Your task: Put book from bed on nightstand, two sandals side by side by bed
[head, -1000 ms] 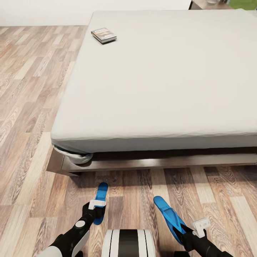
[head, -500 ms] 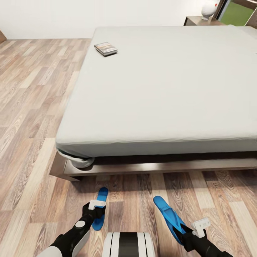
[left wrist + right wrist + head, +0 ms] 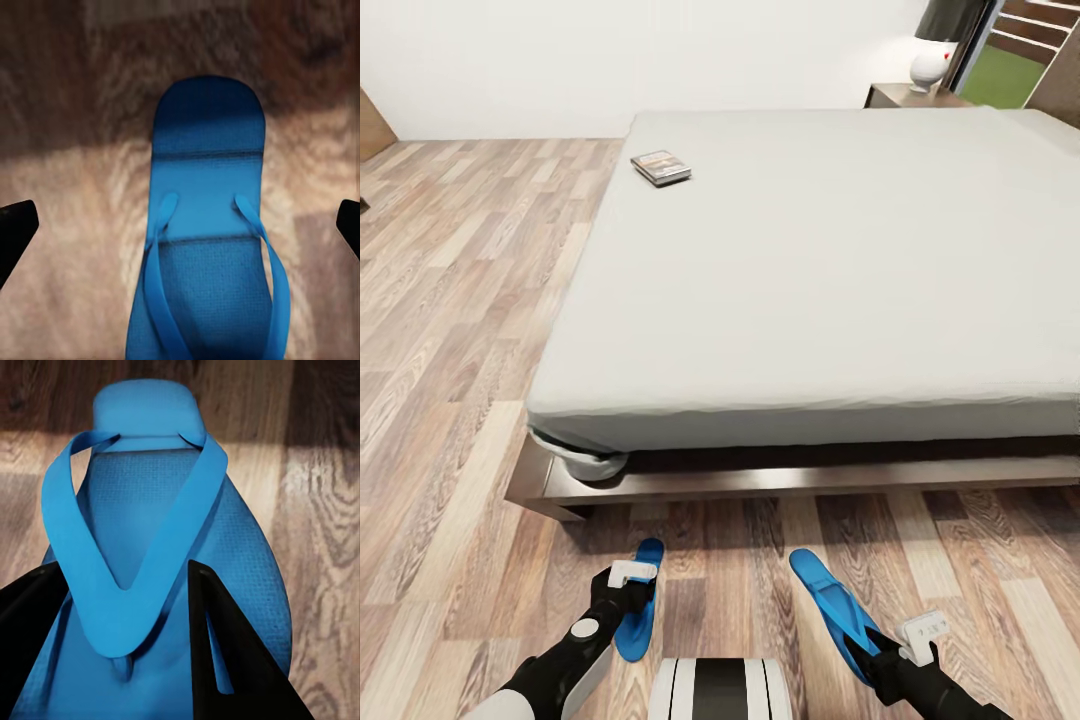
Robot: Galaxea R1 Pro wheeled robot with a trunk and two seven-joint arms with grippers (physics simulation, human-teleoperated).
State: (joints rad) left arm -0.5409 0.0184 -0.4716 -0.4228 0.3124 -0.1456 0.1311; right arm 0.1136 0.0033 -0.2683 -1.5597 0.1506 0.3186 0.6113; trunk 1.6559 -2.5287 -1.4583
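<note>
— So, what is shown nearest?

— Two sandals by the bed (image 3: 660, 482): the left sandal (image 3: 634, 600) is seen on the floor between the spread fingers of the left gripper (image 3: 628, 582); the right sandal (image 3: 833, 597) is gripped by the right gripper (image 3: 120, 652).

— And farther off?

— The book (image 3: 661, 167) is left on the mattress; a nightstand (image 3: 905, 96) is judged its likely goal.

The book's (image 3: 661, 167) cover lettering is too small to read.
</note>
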